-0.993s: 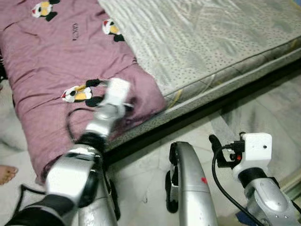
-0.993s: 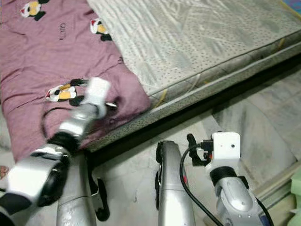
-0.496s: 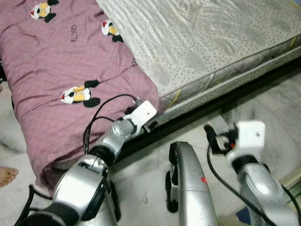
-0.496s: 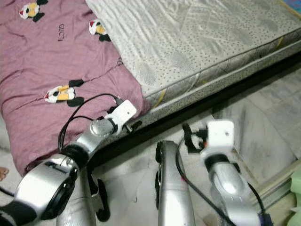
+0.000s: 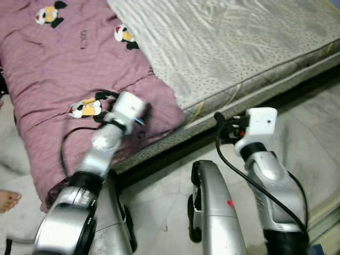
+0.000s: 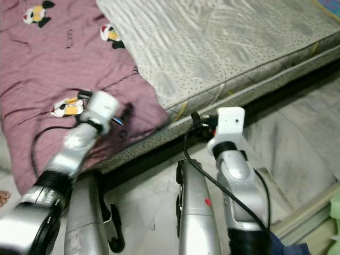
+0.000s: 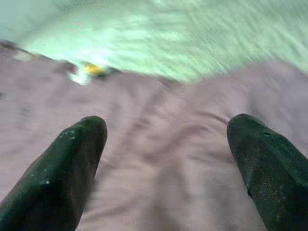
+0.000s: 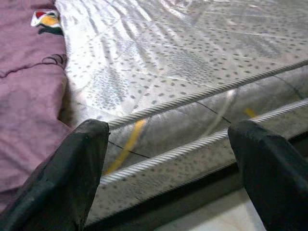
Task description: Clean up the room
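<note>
While my left gripper, fingers spread, hovers seemingly just above the purple blanket, the right gripper, also spread, faces the mattress edge; left is nearer.

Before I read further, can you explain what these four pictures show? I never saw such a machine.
It is a humanoid robot with two silver arms. Two pictures come from cameras in its head, looking down; two come from cameras on its wrists. A bare mattress lies ahead, with a purple cartoon-print quilt on it. The left gripper is open over the quilt. The right gripper is open near the mattress edge. Nothing is held.
</note>
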### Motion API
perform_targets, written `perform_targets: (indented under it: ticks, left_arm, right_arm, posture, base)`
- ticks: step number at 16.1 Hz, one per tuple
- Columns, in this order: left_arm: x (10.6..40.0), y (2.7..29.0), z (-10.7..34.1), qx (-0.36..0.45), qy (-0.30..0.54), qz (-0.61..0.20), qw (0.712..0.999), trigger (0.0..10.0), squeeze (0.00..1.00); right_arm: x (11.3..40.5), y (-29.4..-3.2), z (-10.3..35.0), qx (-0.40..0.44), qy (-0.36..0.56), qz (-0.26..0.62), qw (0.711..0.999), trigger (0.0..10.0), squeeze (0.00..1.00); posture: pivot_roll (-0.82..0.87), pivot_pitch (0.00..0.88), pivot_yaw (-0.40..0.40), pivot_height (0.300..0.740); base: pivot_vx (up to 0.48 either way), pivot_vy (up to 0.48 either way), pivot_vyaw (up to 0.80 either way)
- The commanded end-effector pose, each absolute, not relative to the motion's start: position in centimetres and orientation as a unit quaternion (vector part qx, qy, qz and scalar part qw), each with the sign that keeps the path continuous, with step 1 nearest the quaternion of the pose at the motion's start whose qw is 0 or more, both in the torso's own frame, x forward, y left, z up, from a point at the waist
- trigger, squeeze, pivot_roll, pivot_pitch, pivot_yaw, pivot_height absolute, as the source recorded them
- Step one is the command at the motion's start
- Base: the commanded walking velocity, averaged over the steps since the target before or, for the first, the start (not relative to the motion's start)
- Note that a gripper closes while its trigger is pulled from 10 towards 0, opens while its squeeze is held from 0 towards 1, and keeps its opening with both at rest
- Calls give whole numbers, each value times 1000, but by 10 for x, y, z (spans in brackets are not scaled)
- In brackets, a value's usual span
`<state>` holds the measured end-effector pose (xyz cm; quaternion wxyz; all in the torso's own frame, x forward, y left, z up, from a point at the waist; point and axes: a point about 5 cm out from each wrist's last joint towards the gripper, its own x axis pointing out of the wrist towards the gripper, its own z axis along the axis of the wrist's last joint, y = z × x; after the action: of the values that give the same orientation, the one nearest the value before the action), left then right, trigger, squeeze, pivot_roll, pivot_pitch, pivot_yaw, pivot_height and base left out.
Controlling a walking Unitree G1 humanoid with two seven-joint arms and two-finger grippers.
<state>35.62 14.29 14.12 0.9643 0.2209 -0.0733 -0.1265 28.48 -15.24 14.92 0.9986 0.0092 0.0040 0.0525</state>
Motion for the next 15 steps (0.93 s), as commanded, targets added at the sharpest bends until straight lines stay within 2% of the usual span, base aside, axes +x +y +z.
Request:
perform_targets:
  ticks: [1, 5, 8, 11, 15]
  left_arm:
    - [353, 149, 145, 213, -82, -113, 967, 10000, 0]
    - [315, 164, 146, 194, -111, -94, 970, 10000, 0]
    - [303, 172, 145, 175, -112, -67, 976, 10000, 0]
    - [263, 193, 127, 97, -71, 66, 991, 10000, 0]
    - [242, 181, 118, 69, -53, 67, 994, 10000, 0]
  right_arm:
    - [285, -152, 146, 10, 5, 49, 999, 10000, 0]
    - [302, -132, 144, 29, -15, 67, 997, 10000, 0]
    - [303, -131, 142, 32, -16, 69, 997, 10000, 0]
    - [303, -130, 131, 32, -9, 79, 996, 10000, 0]
    - [311, -128, 128, 30, -29, 83, 996, 10000, 0]
  posture:
    - [-73, 129, 26, 526]
    - [-14, 52, 21, 526]
    - [0, 37, 19, 526]
    - [14, 5, 9, 526]
    - [20, 0, 10, 526]
  base:
    - [0, 0, 0]
    - [0, 0, 0]
    - [0, 0, 0]
    - [0, 0, 0]
    - [0, 0, 0]
